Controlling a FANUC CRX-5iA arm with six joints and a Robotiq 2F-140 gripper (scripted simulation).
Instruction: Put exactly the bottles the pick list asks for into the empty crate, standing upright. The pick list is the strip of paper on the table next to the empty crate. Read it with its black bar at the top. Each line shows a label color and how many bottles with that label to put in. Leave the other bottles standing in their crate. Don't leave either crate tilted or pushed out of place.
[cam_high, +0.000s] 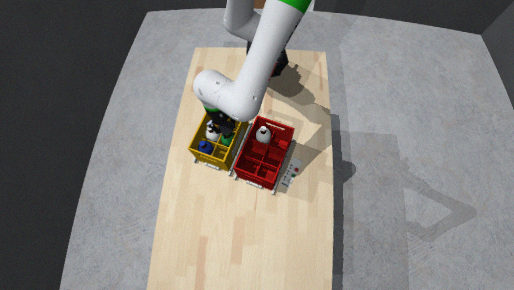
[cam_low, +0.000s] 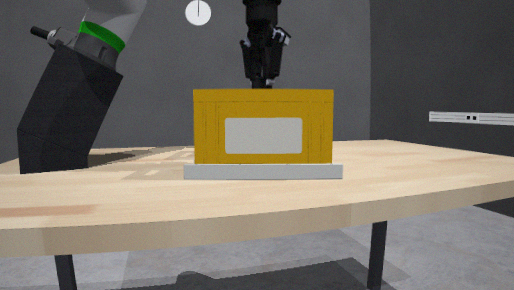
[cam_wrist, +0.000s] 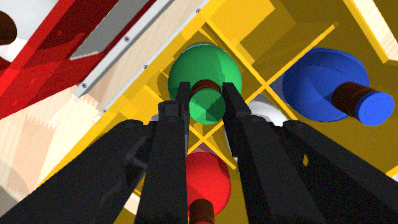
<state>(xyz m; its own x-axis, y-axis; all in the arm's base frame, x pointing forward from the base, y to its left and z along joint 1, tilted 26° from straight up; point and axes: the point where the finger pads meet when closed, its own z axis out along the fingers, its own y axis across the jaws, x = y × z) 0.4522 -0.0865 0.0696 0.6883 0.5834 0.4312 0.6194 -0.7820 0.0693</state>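
My gripper reaches down into the yellow crate and is shut on the neck of the green bottle, which stands in its cell. In the same crate I see a blue bottle, a red bottle and a white bottle partly hidden behind a finger. The red crate stands to the right and holds one white bottle in a back cell. The pick list lies on the table right of the red crate; its lines are too small to read. In the side view the gripper dips behind the yellow crate's rim.
The two crates stand side by side on grey bases, close together, on the wooden table. The arm's elbow hangs over the back of the yellow crate. The robot's black base stands at the table's far end.
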